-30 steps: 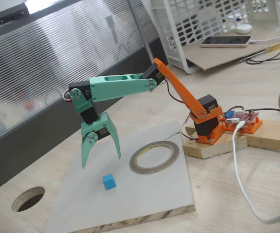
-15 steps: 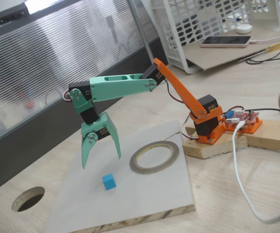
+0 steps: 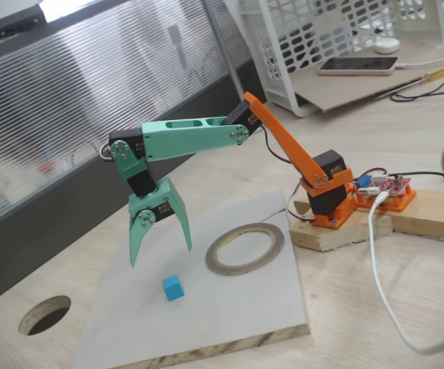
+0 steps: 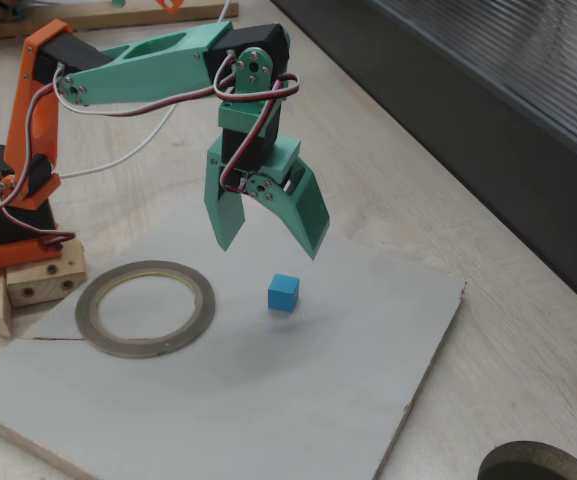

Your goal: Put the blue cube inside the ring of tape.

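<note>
Spread pincer above blue cube

You are looking at a pale wooden tabletop with a grey-white board lying on it. Left of the board, a round dark hole is cut through the wood; in the other fixed view it sits at the bottom edge. Behind the board runs a ribbed frosted panel over a dark base. Far behind the board stand a white wire basket and a phone. Light is soft and even.
</note>
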`<state>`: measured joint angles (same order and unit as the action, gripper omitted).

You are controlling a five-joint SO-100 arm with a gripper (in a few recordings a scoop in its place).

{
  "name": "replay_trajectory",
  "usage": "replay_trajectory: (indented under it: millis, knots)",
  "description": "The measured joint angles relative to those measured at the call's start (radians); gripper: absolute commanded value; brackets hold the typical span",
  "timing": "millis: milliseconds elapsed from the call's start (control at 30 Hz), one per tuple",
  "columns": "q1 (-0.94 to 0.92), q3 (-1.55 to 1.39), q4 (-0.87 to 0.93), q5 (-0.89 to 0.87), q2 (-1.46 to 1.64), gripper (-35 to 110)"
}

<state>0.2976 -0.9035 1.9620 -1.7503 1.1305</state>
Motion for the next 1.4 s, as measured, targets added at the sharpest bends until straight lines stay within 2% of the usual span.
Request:
replay_trajectory:
  millis: [467, 1400]
  knots:
    - [0.0, 0.006, 0.0, -0.003, -0.172, 72]
    - [0.0, 0.006, 0.0, -0.003, -0.187, 72]
